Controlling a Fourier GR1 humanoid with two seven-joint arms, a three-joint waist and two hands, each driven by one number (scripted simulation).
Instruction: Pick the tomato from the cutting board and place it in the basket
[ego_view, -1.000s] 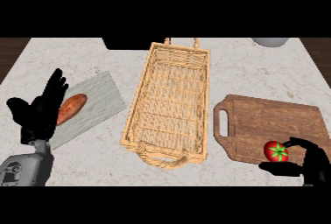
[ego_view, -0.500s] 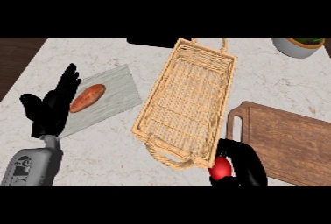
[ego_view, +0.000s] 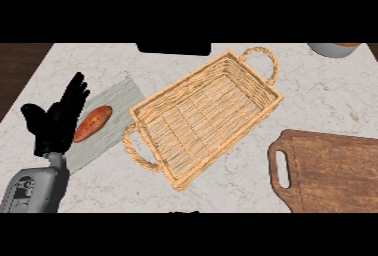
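Woven wicker basket (ego_view: 203, 117), wooden cutting board (ego_view: 332, 172), left hand (ego_view: 57, 120) with fingers straight, marbled counter (ego_view: 310, 95)

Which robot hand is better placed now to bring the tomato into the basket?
Probably the right. The left robot hand is open at the left and holds nothing. The tomato is neither on the cutting board nor in the basket, so the right robot hand, out of view, likely carries it.
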